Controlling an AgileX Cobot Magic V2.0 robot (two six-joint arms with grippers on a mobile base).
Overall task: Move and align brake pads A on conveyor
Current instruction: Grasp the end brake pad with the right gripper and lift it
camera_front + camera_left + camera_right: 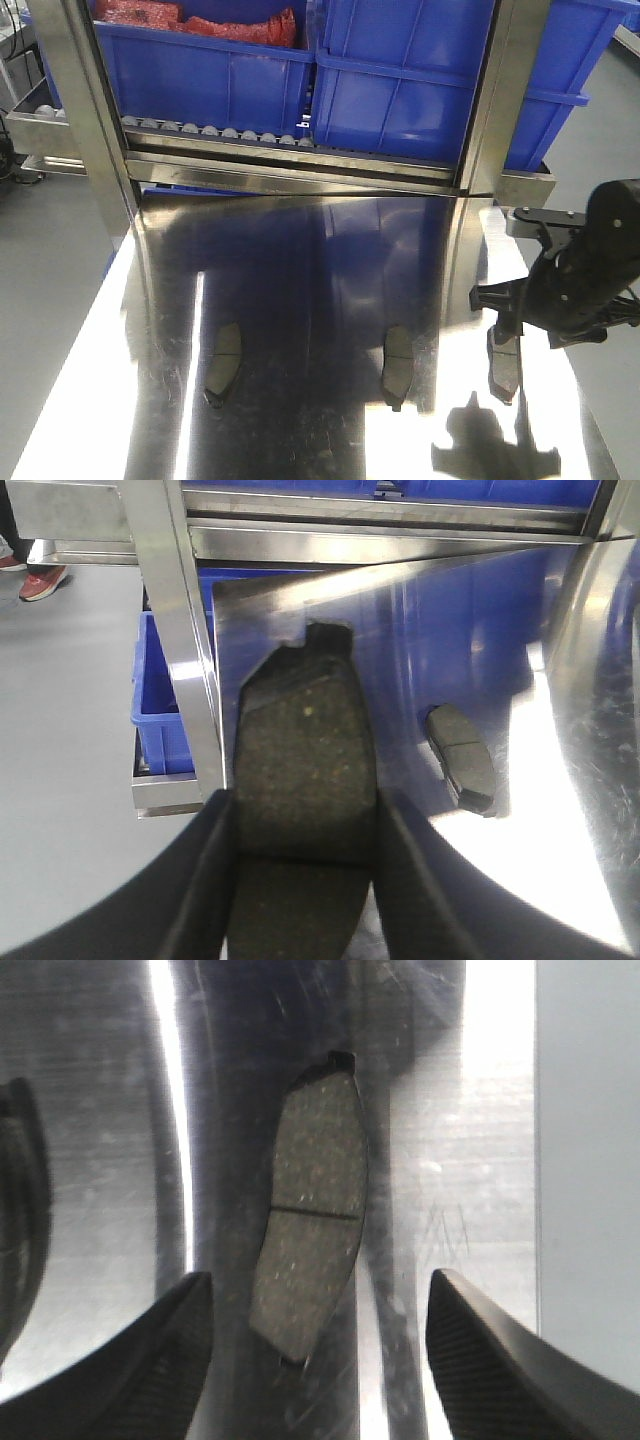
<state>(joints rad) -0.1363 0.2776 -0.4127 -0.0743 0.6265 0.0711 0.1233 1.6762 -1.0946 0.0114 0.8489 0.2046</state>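
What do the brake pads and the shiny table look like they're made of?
The brake pads: likely gritty composite friction material, matte grey-brown with pale specks. The table: apparently polished steel, mirror-bright, reflecting the blue bins, finely scratched.

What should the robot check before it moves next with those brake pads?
1. Left gripper grips a pad: ok, its fingers sit against both sides of the held pad.
2. Right gripper open: ok.
3. Target pad lies between the right fingers: ok, untouched.
4. Side pad and middle pad lie apart from both grippers on the steel table: ok.
5. Conveyor in sight: ok, the front view shows its rollers under the blue bins.
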